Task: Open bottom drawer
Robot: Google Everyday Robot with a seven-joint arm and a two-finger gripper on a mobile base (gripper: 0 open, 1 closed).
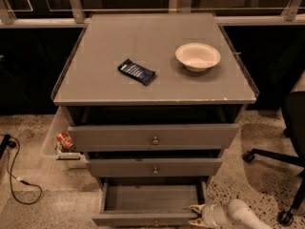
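Observation:
The bottom drawer (152,198) is pulled out, showing its plain gray inside; its flat front (138,219) with a small round knob (155,222) sits at the lower edge of the camera view. My gripper (196,215) is at the drawer's front right corner, its pale fingertips against the front panel's right end. The white arm (238,216) reaches in from the lower right. The middle drawer front (153,167) and the top drawer front (152,136) stand slightly out above it.
A dark blue snack packet (137,71) and a cream bowl (198,56) lie on the cabinet top (95,85). A clear bin (62,144) hangs on the left side. A black cable (16,180) lies on the floor left. An office chair base (281,161) stands right.

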